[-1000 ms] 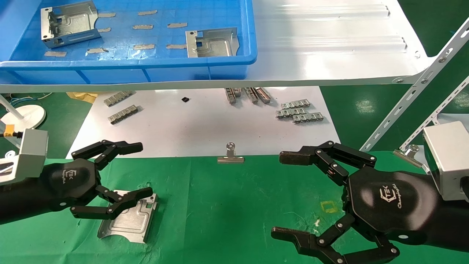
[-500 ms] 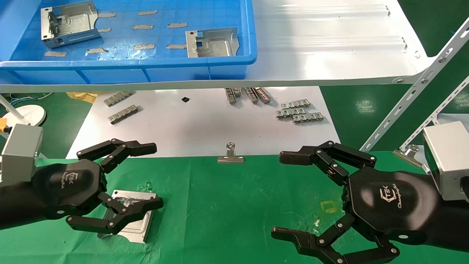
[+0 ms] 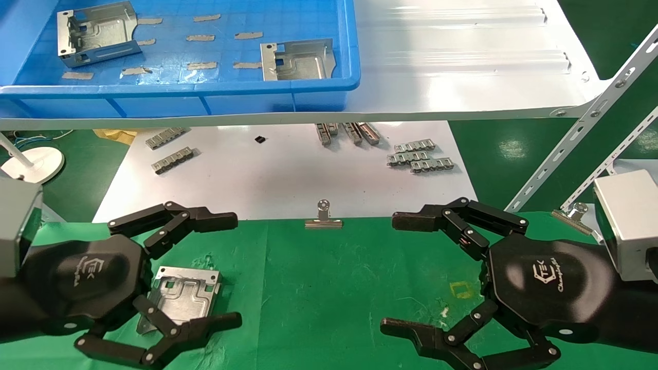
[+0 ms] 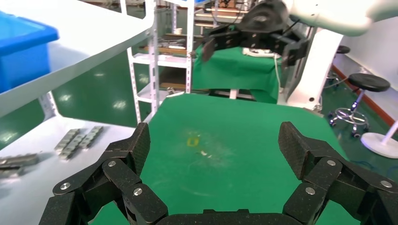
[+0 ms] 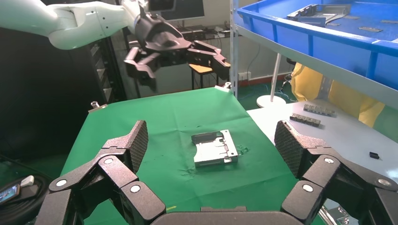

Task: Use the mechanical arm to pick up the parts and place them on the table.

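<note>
Two tools, both spread wide and empty: left tool (image 3: 169, 277) above part (image 3: 182, 299) on desk (image 3: 329, 288); right tool (image 3: 411, 272) parked.

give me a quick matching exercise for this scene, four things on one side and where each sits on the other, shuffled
Things:
1. part near the left gripper
2. two more parts
3. binder clip
4. small grey strips

Places:
A. in the blue tray
B. on the white sheet
C. flat on the green table, below the open fingers
D. at the edge where green cloth meets white sheet

Pairs: 1-C, 2-A, 3-D, 4-B
</note>
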You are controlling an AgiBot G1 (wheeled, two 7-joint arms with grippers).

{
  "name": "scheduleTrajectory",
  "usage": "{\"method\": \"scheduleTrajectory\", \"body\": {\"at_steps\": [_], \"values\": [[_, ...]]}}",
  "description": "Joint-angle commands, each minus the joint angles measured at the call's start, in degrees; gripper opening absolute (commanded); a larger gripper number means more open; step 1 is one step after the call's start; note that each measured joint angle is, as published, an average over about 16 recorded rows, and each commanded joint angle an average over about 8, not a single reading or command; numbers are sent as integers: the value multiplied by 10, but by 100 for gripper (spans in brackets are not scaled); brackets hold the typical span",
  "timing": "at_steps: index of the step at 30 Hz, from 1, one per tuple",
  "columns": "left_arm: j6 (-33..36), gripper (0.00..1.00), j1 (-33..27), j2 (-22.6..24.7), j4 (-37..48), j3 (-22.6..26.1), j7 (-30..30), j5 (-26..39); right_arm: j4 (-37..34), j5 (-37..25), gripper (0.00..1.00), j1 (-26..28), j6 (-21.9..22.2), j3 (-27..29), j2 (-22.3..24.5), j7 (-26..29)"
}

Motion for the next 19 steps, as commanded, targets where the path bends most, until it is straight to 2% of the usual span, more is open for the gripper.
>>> {"method": "scheduleTrajectory", "body": {"at_steps": [1, 11, 19], "values": [[-2, 100, 7, -2, -23, -12, -15, 2, 0, 0, 100, 0, 0, 0, 0, 0], [-6, 100, 26, -7, -78, -42, -46, 5, 0, 0, 100, 0, 0, 0, 0, 0], [-7, 100, 24, -7, -71, -38, -43, 5, 0, 0, 100, 0, 0, 0, 0, 0]]}}
